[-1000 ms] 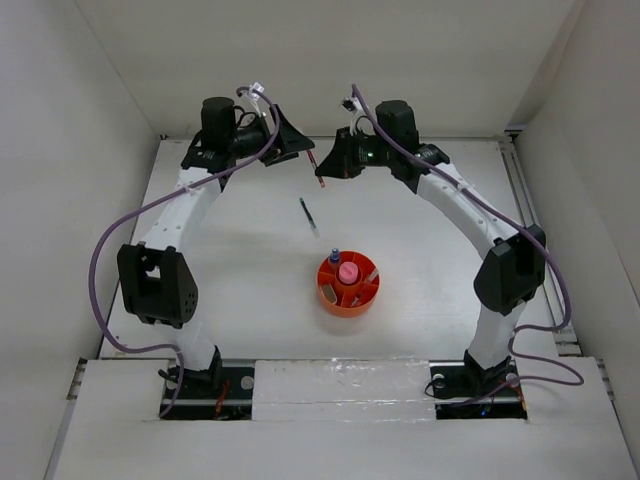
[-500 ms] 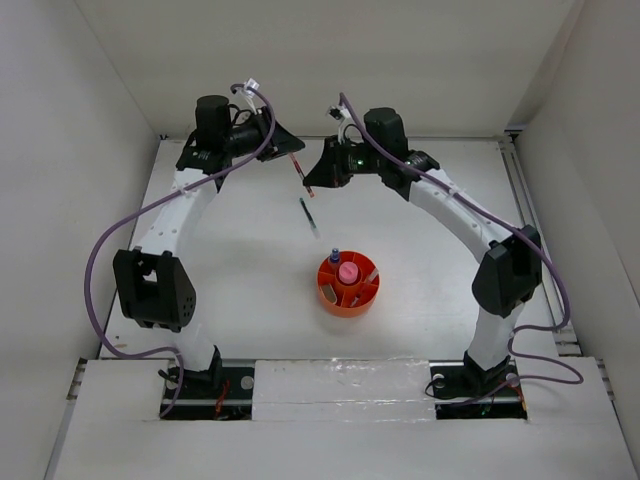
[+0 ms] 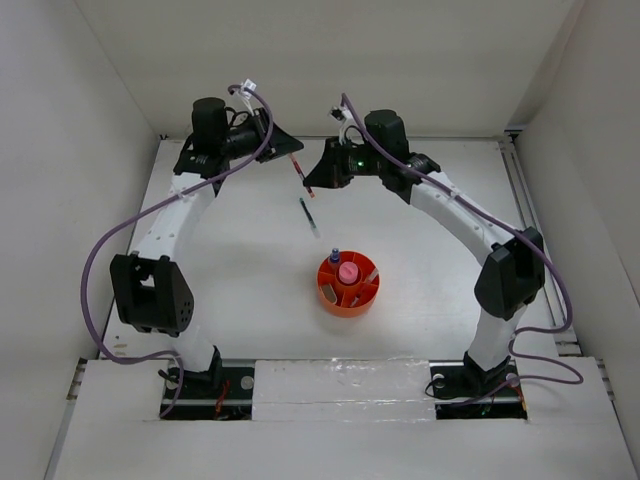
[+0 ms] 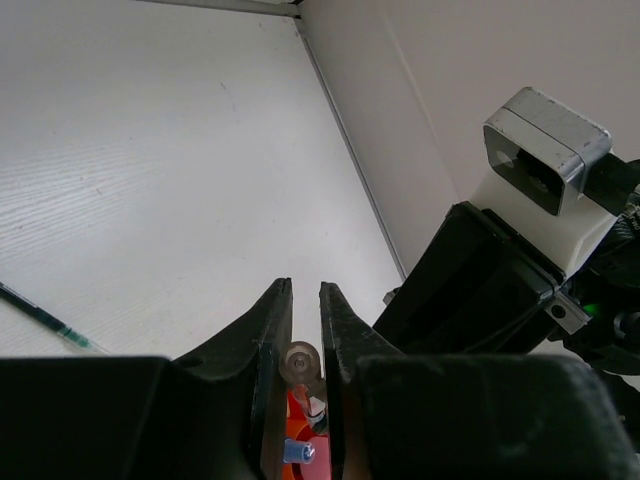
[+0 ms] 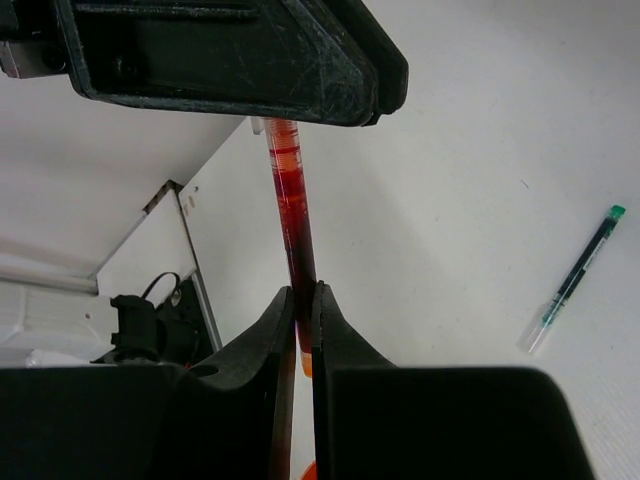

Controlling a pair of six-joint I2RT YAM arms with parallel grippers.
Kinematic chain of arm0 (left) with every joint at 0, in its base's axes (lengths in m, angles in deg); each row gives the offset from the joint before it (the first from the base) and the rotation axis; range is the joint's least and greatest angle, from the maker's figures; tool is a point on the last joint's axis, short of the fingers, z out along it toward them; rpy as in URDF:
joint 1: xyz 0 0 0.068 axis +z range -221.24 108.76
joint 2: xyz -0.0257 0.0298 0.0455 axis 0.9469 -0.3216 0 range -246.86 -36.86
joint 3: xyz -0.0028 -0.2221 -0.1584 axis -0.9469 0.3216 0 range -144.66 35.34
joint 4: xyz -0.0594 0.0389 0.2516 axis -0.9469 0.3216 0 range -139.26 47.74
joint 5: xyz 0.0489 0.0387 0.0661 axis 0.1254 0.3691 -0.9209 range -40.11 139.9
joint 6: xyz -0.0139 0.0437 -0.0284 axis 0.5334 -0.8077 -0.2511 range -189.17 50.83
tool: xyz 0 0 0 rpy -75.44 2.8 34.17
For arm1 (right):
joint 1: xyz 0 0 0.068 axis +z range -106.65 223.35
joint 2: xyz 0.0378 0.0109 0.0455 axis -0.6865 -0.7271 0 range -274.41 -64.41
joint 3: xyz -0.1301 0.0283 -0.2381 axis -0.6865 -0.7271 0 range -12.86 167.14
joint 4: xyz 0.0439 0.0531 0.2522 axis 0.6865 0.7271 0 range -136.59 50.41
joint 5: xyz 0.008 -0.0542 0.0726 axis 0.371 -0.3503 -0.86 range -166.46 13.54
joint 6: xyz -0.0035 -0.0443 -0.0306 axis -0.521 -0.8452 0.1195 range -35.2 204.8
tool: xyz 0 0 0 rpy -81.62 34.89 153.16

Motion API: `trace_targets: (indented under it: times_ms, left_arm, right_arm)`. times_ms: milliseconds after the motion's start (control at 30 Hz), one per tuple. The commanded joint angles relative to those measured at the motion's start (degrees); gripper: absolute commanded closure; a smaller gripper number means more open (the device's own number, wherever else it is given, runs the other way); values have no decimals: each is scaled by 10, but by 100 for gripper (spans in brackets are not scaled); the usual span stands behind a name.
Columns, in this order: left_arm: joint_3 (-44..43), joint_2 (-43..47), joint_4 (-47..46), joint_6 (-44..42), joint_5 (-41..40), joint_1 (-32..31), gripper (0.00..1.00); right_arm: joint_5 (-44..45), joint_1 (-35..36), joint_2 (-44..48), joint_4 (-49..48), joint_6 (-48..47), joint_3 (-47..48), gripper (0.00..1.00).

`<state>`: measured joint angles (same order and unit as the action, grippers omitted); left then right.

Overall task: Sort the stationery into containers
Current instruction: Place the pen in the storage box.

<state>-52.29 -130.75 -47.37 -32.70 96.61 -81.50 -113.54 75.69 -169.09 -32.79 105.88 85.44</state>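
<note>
— Two pincers on one pen? Where does that leave the sorting?

— Partway, I'd say. On the white table (image 3: 230, 270), the round orange plastic organiser tray (image 3: 350, 308) sits near-centre with a pink cylindrical tube (image 3: 348, 272) in its middle cup. Far beyond it, my right gripper (image 5: 303, 295) pinches the slim red plastic pen (image 5: 288, 200) low down, and my left gripper (image 4: 304, 290) is pressed onto its other end.

— A handover, then?

— So I judge. One side must let go before the other carries it to the tray. The dark slim pen (image 3: 309, 216) lies between, not yet sorted.
</note>
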Motion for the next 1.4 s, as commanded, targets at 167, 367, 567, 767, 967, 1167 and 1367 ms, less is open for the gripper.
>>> trace_targets:
  times_ms: [167, 367, 567, 767, 967, 1167, 1367]
  left_arm:
    - [12, 52, -36, -5, 28, 0, 100]
    - [18, 64, -47, -5, 38, 0, 100]
    - [18, 71, -47, -29, 44, -11, 100]
    - [7, 76, 8, -107, 13, -28, 100]
    - [7, 76, 45, -168, -29, -28, 100]
    - [7, 87, 79, -209, -84, -77, 100]
    - [18, 104, 127, -256, -182, -197, 100]
  right_arm:
    - [25, -5, 31, -82, 27, -4, 100]
    - [19, -5, 19, -82, 33, -4, 91]
    - [13, -5, 19, -88, 33, -10, 39]
    - [7, -11, 41, -88, 25, -28, 16]
    - [7, -51, 135, -93, -20, -114, 13]
    - [17, -104, 284, -93, -53, -181, 11]
    - [79, -164, 352, -20, -98, -182, 6]
